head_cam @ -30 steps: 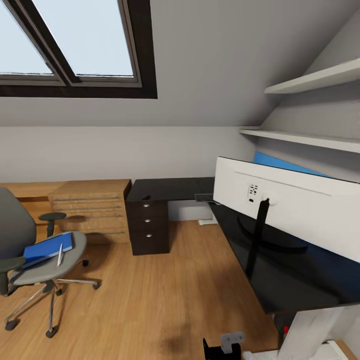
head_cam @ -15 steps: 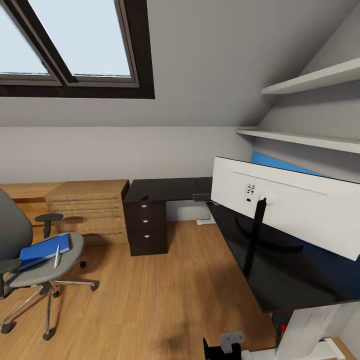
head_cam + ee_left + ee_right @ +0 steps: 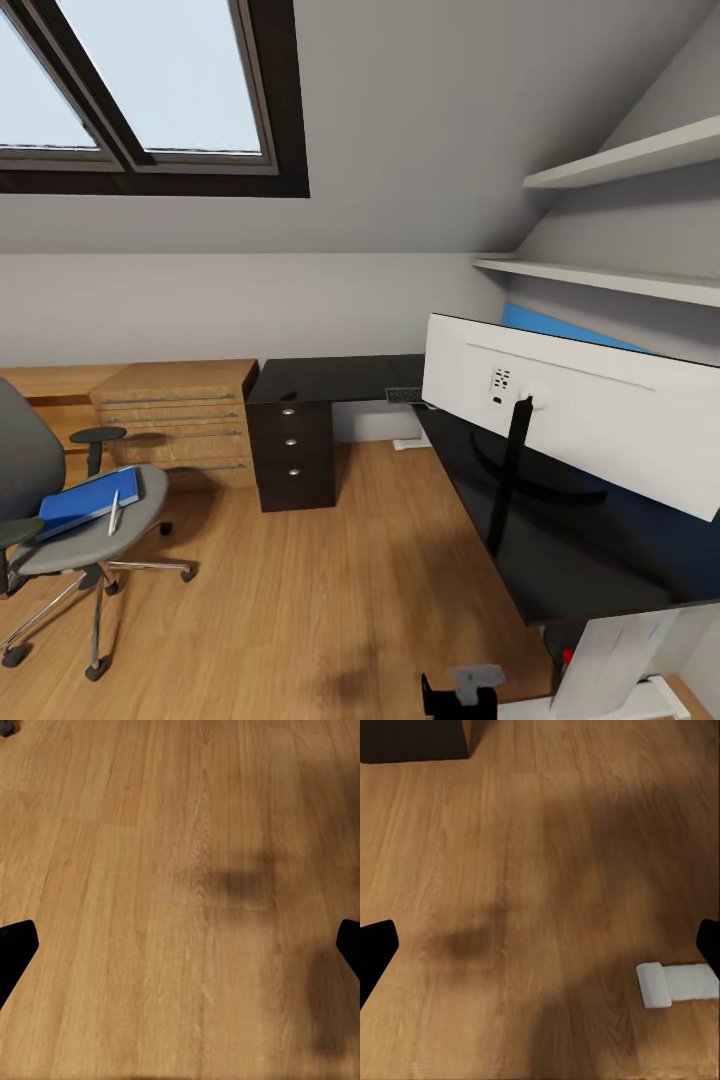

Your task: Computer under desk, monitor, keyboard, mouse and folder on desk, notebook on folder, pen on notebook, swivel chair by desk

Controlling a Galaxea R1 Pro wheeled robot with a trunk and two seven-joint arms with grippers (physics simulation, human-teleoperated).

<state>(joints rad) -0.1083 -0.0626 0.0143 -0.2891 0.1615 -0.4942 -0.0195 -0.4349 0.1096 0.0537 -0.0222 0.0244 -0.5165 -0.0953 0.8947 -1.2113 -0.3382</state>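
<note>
Head view, swivel chair: stood well apart from the desk, out on the plank floor, so its seat served as a carrier; grey upholstery, black armrests, chrome star base on castors.
Head view, folder: lay flat on the chair seat, bright blue and rectangular; the pen, a slim pale stick, rested across its near edge.
Head view, monitor: stood upright on the desk on a thin black stand, its white back toward the camera, judged already in place.
Head view, keyboard: a dark slim slab was visible just past the monitor's edge on the desk; detail too small to tell.
Head view, drawer unit: black, with round silver knobs, beneath the desk's far wing, beside a wooden dresser.
Left wrist view, left gripper: fingers spread wide, nothing between them; aimed at bare floor, judged idle in transit.
Right wrist view, right gripper: fingers likewise spread and empty above the floor, near a white foot.
</note>
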